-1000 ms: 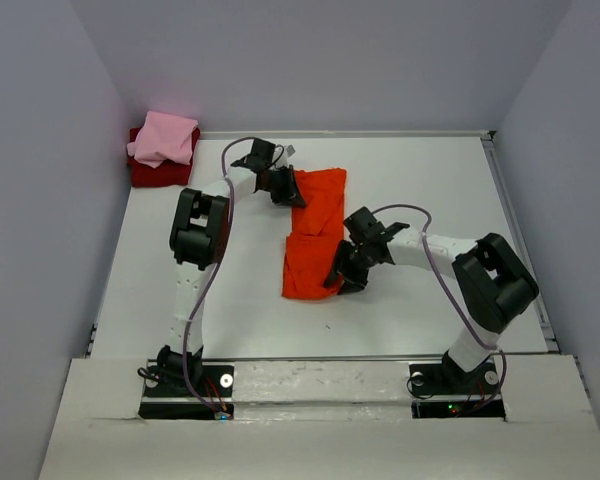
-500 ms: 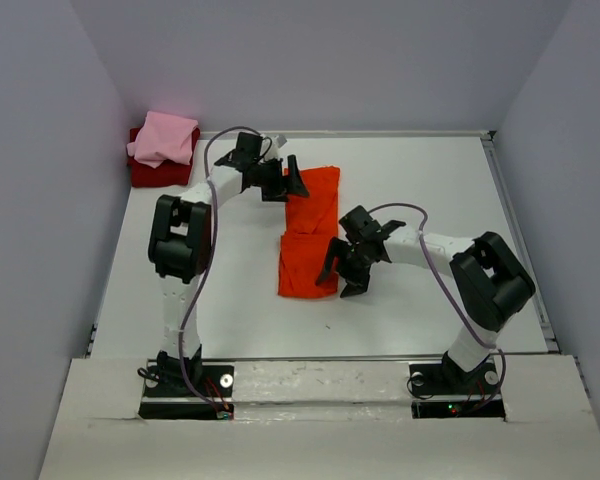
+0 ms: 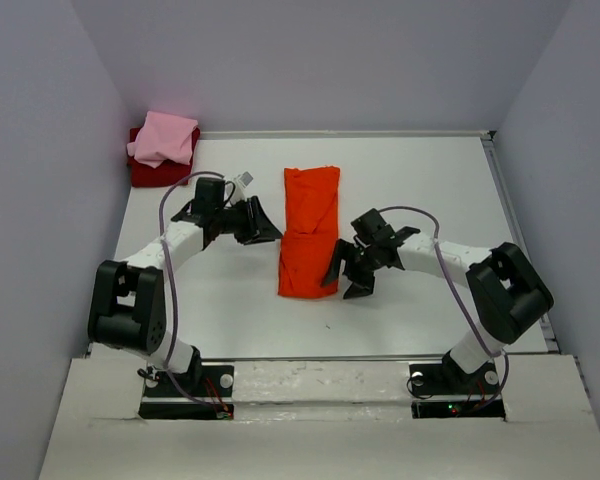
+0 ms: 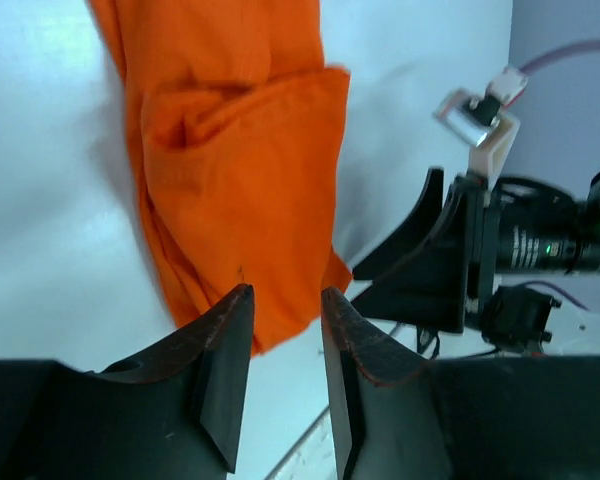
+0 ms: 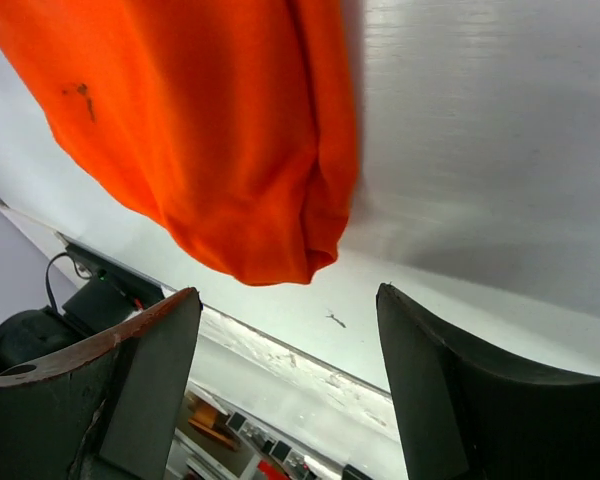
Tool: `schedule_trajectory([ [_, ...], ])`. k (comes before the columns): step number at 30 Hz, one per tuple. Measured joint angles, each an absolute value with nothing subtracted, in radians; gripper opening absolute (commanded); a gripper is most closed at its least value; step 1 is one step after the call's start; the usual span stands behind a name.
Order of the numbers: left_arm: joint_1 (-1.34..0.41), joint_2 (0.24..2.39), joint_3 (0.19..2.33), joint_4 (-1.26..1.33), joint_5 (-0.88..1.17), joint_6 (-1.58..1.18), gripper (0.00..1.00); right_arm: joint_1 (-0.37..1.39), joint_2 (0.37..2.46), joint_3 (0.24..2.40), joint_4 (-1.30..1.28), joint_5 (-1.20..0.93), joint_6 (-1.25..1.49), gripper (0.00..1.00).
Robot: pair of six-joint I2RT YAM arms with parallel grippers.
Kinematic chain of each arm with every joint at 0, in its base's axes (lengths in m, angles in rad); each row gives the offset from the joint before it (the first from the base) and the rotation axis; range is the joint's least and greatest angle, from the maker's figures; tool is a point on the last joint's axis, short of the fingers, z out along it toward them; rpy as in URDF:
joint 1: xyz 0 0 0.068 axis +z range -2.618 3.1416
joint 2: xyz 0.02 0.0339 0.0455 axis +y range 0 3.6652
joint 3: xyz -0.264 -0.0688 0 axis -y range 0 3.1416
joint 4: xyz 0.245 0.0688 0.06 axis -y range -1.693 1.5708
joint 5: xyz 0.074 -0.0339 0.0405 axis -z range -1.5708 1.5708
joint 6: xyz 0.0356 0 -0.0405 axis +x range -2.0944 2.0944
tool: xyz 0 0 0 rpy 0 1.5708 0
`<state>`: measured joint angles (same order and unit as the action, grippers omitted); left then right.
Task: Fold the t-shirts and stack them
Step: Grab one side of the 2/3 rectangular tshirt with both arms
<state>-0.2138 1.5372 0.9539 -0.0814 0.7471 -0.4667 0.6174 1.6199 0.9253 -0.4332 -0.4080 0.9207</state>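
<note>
Robotics lab test cell, not a lived-in room. A bare white tabletop point(image 3: 430, 190) is boxed in on three sides by plain pale grey walls point(image 3: 320, 60). The white-and-black left arm point(image 3: 175, 240) and right arm point(image 3: 445, 258) stand bolted to black base plates point(image 3: 185, 384) along the near edge. Purple cables point(image 3: 166, 300) loop along them, and a small green light point(image 3: 450, 407) glows by the right base.

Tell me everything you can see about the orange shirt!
The orange shirt is bright, soft-looking cloth, folded into a long narrow strip and lying flat on the white table. Its near half looks thicker, with a fold edge crossing the middle and a few small creases. The left pincer and the right pincer sit open close on either side, neither gripping it.
</note>
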Motion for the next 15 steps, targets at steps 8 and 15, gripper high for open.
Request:
schedule_trajectory([
  [8,-0.223,1.445,0.693,-0.045,0.757,-0.52,0.32,0.595,1.617,0.815,-0.296,-0.49,0.895,0.73],
  [15,-0.229,1.39,0.63,-0.036,0.736,-0.535,0.73,0.556,1.62,0.807,-0.21,-0.54,0.87,0.72],
])
